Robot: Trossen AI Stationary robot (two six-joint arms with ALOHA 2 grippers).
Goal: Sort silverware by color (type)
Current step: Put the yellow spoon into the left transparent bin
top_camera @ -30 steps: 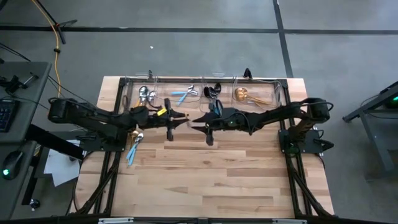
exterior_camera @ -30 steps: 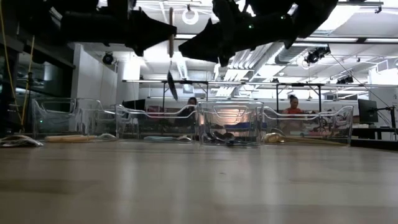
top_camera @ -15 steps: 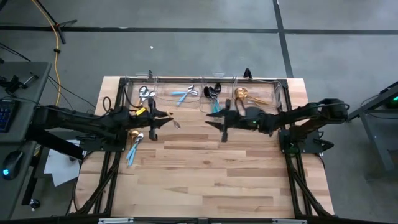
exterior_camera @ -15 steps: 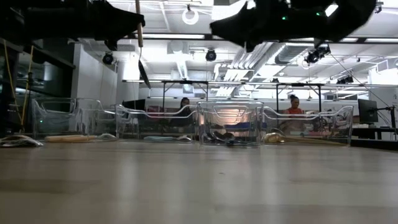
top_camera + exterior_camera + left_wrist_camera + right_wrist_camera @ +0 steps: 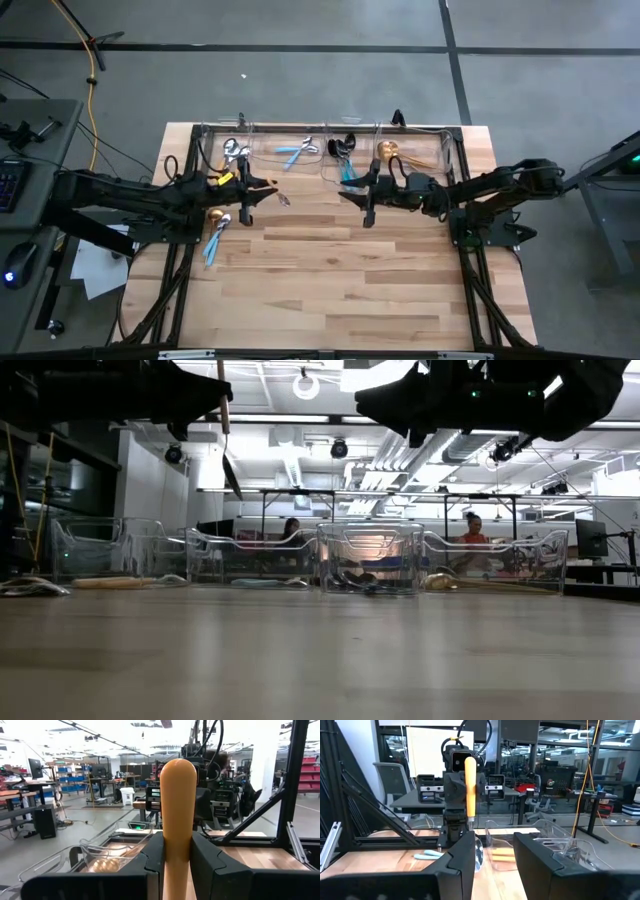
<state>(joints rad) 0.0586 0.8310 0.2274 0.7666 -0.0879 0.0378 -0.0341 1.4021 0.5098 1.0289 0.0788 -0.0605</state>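
The orange-handled spoon [image 5: 177,820] hangs upright in the left pincer [image 5: 247,192], handle up and silver bowl down, lifted well clear of the surface [image 5: 330,280] near the left end of the row of clear bins [image 5: 300,135] along the far edge. The left pincer is closed on the handle — its two fingers press on either side of it. A second ago both arms met over the middle of the surface with the spoon between them; since then the left arm has carried it away to the left, and the right pincer [image 5: 366,199] has drawn back to the right, its fingers parted and holding nothing. That looks like a hand-over just finished, so the spoon now rests with the left arm alone. The likely next step is a drop into the leftmost bin, where other orange-handled pieces [image 5: 232,151] already lie. The light-blue pieces [image 5: 297,151], the dark pieces [image 5: 344,147] and the gold pieces [image 5: 392,152] sit in the bins further right, while a gold spoon [image 5: 214,215] and two light-blue-handled pieces [image 5: 213,243] wait loose at the left edge of the surface — so sorting is not yet done.
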